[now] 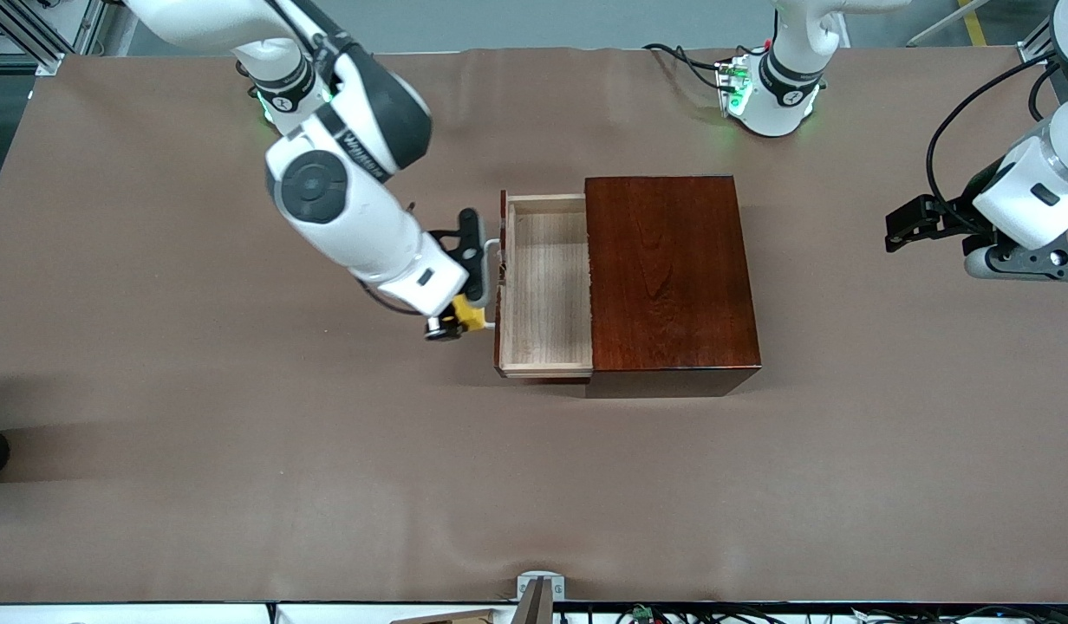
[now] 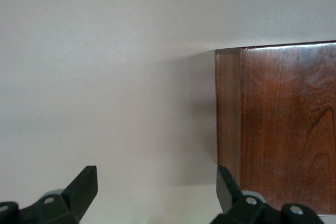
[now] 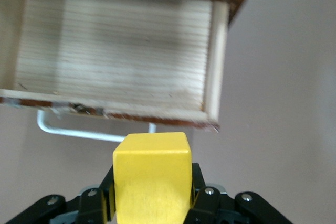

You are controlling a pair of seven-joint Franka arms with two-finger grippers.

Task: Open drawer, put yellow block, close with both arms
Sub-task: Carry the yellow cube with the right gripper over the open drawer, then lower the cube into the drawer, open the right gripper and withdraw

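Gripping the yellow block (image 3: 151,174), right pincer (image 3: 152,203) beside drawer (image 1: 544,286) handle.

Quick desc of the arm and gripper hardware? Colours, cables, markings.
Both arms have glossy white shells with black joint bands. The right arm has a dark grey round joint cap and dark lettering on a link. The left arm trails looped black cables. Bases glow green. The right gripper and left gripper have black angular fingers with silver screws.

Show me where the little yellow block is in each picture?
Front view: small bright yellow block, held up in the right gripper, beside the white U-shaped handle.
Left wrist view: not in it.
Right wrist view: block between shut jaws.
Shared landmark: pale wooden drawer tray, open.
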